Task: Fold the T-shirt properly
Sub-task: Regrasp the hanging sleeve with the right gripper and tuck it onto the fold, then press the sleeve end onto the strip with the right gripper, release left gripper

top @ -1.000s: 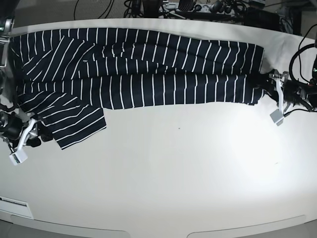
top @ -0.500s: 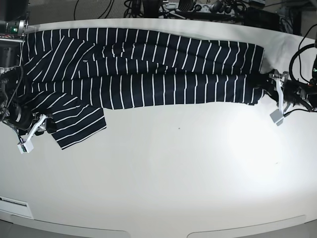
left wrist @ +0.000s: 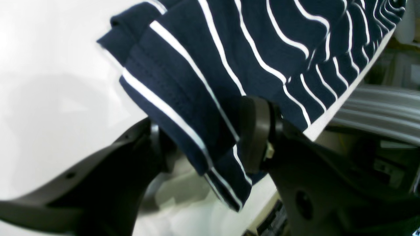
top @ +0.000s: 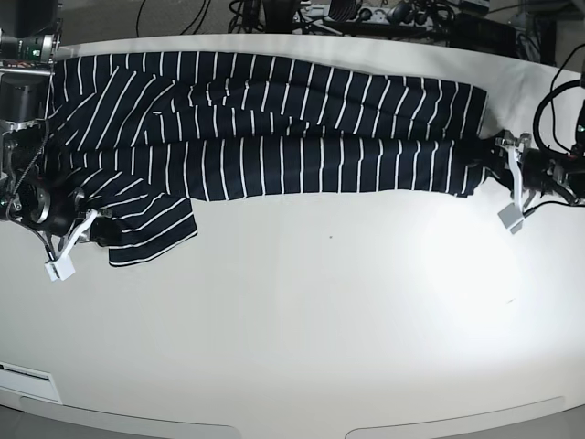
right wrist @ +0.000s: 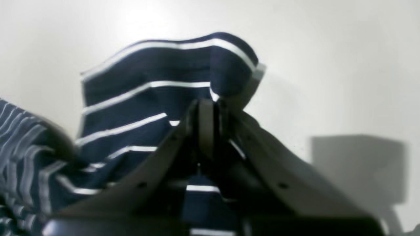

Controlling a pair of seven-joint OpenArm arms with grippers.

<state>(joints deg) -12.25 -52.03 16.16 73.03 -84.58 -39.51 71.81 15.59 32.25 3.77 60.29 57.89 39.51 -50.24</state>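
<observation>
- No brand, label or readable writing shows on anything in view; a small white tag at the lower left edge of the table (top: 302, 311) in the base view is too small to read.
- The T-shirt (top: 265, 128), dark navy with thin white stripes, lies folded into a long band across the upper part of the base view, from the left edge to the right side of the white table (one sleeve flap juts down at lower left).
- The right gripper (right wrist: 205, 108) is at the left of the base view, at that sleeve flap; its jaws are pressed together on a fold of the striped cloth, which rises in a hump behind them.
- The left gripper (left wrist: 203, 144) is at the right end of the band; its jaws stand wide, with the hemmed corner of the T-shirt between them, touching the right-hand pad.
- Cables and dark equipment crowd the top edge beyond the table.
</observation>
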